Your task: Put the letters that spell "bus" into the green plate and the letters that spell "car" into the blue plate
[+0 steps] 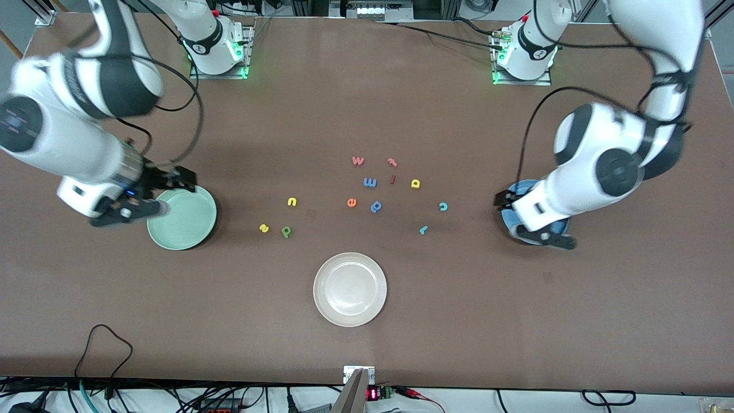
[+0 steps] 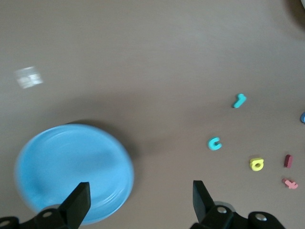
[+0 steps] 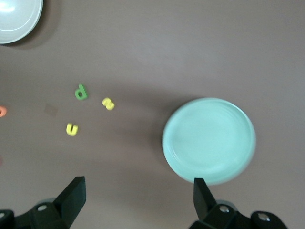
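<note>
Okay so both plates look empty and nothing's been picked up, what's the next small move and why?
Probably the left end effector, open over the blue plate, should shift toward the teal c, the closest "car" letter to that plate, and descend on it. The right end effector is also open, over the green plate, and both plates are empty, with all letters on the table.

Robotics laboratory, two arm bases (image 1: 218,49) bolted at the 12 o'clock edge of a brown table (image 1: 367,344), cables (image 1: 103,344) and electronics at 6 o'clock
</note>
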Controlling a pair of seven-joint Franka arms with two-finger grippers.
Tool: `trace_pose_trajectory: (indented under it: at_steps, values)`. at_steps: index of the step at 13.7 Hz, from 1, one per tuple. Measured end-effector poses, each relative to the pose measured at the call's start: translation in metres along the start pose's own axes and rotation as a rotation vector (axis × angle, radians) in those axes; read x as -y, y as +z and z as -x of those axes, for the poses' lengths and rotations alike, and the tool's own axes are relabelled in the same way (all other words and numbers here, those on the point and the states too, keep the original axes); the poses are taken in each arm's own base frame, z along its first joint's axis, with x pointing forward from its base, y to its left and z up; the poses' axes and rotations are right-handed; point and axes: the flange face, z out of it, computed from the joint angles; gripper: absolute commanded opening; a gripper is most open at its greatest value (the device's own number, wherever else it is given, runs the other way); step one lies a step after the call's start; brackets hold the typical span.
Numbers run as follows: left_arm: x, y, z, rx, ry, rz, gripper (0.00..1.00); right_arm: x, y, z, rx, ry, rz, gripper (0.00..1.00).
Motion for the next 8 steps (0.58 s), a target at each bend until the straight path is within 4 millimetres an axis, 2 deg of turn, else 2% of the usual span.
trace_pose_trajectory:
  at_steps: [1,2,4,5,7,8]
  values:
    - [-0.021,0.02,-0.01,0.019,0.015,0.006,0.84,0.009,0.026,-0.011,0.002,0.002,-0.003,1.0]
    - [-0.043,0.037,-0.018,0.034,0.012,0.01,0.82,0.019,0.048,-0.02,0.004,0.003,-0.004,0.95]
    - [-0.084,0.064,-0.035,0.031,0.013,0.019,0.77,0.038,0.079,-0.029,0.011,-0.007,-0.006,0.68]
    - [-0.102,0.077,-0.042,0.012,0.021,0.025,0.75,0.044,0.088,-0.032,0.014,-0.007,-0.006,0.62]
    - [-0.12,0.102,-0.053,-0.039,0.028,0.039,0.71,0.057,0.104,-0.036,0.01,0.012,-0.006,0.49]
    - [-0.122,0.114,-0.058,-0.059,0.028,0.047,0.7,0.066,0.113,-0.039,0.004,0.017,-0.007,0.48]
